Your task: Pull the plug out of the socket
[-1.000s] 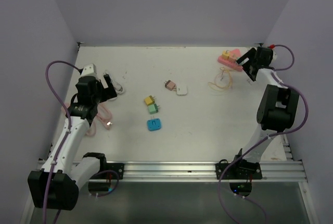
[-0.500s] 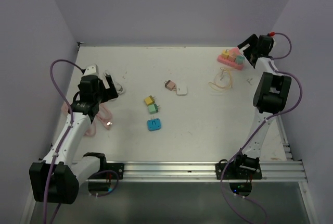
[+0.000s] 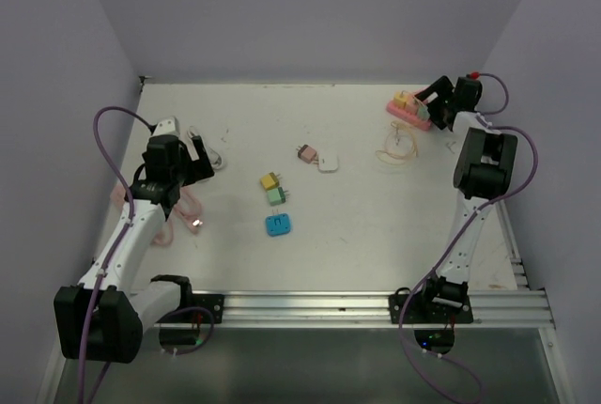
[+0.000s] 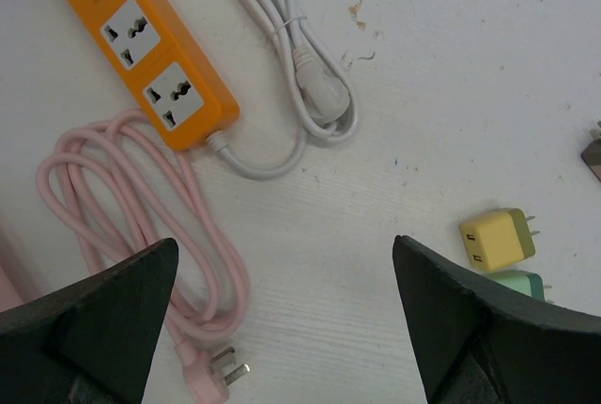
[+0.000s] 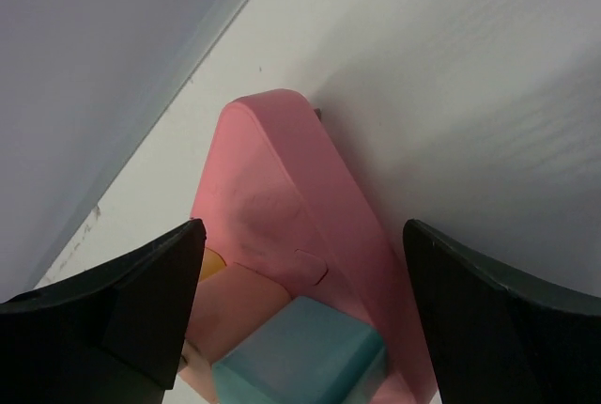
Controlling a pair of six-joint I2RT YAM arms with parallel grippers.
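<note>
With my right tool (image 5: 300,235) wide open and empty over the pink socket strip (image 5: 282,169) at the surface's (image 3: 376,225) far-right corner, I fear pulling its teal plug (image 5: 300,357) lifts the unheld strip.

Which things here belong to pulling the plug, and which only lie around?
Job: pink power strip, plugs seated in it, right gripper, open.
Lying about: orange power strip, pink cable, white cable, yellow adapter, green adapter, blue adapter.
</note>
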